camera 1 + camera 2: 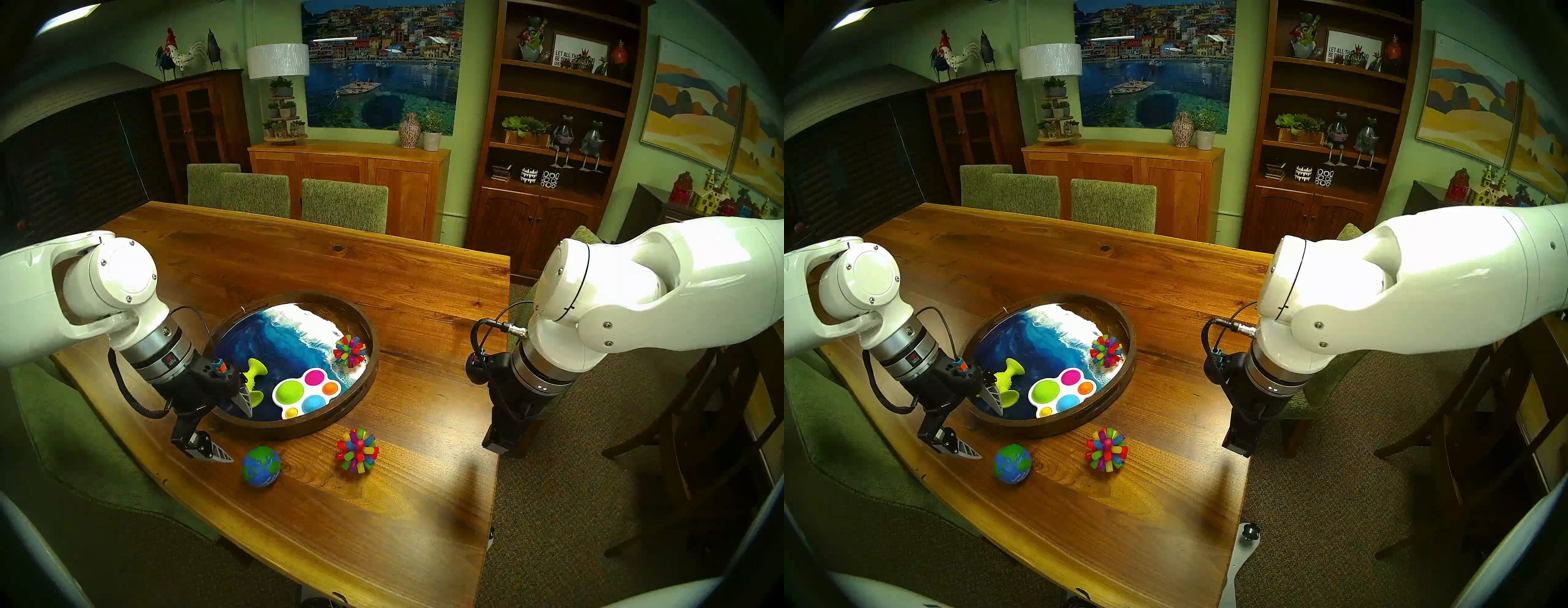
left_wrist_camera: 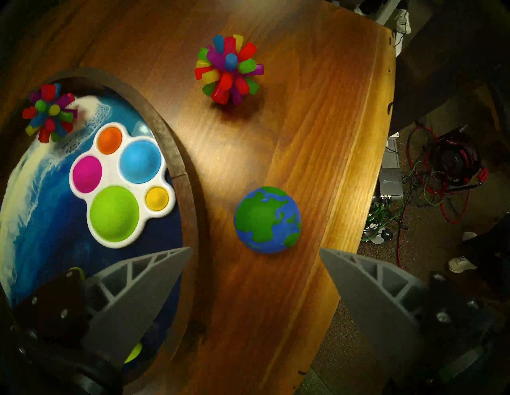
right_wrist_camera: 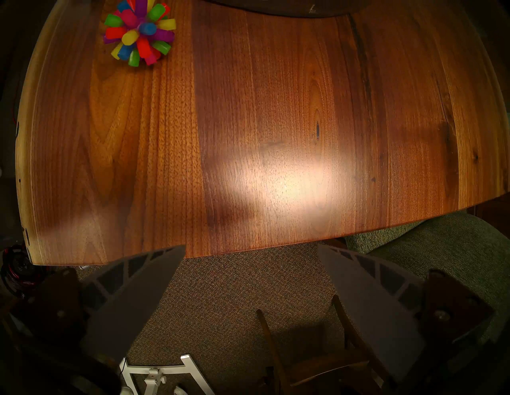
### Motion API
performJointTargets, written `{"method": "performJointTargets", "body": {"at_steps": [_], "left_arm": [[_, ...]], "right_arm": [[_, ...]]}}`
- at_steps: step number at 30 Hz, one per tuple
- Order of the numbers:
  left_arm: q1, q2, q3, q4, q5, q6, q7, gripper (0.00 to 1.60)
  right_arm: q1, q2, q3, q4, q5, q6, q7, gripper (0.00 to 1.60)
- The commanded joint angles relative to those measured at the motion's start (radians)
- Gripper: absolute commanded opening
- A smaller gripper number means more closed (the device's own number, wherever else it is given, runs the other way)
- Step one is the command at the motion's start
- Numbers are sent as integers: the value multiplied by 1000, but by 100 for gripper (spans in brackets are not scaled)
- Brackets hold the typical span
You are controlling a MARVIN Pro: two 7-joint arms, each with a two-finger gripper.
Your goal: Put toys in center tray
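The round dark-wood tray (image 1: pixel 370 327) with its ocean-wave floor holds the lime-green suction-cup piece (image 1: pixel 254 373), the white bubble board (image 1: pixel 307 392) and one spiky ball (image 1: pixel 349 350). The globe ball (image 1: pixel 261 465) and the second spiky ball (image 1: pixel 357 450) lie on the table in front of the tray. My left gripper (image 1: pixel 239 437) is open and empty, one finger over the tray's near-left rim, the other just left of the globe (image 2: pixel 267 219). My right gripper (image 3: pixel 251 248) is open and empty, over the table's right edge.
The wooden table (image 1: pixel 382 276) has its front edge to the right of the globe in the left wrist view. Green chairs (image 1: pixel 343 204) stand along the far side and one (image 3: pixel 441 248) at the right edge. Cables and gear (image 2: pixel 447 171) lie on the floor.
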Motion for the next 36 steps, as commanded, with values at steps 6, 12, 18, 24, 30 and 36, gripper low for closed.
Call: {"method": "performJointTargets", "body": {"at_steps": [6,12,18,24,30,36], "left_arm": [[36,-57,0,42,-89,-11,-17,160],[94,-116,-1,97,-152,-42,2,160],[146,-171,-11,112,-193,-54,51,160],[203,-226,-15,127,-205,-62,118,160],[254,-266,-14,148,-214,-67,170,160],[286,-284,-3,143,-201,-67,201,160]], "right_arm": [[13,3,12,1,1,-2,2,160],[13,3,12,1,1,-2,2,160],[13,3,12,1,1,-2,2,160],[13,3,12,1,1,-3,2,160],[13,3,12,1,2,-3,2,160],[14,3,12,1,2,-3,2,160]]}}
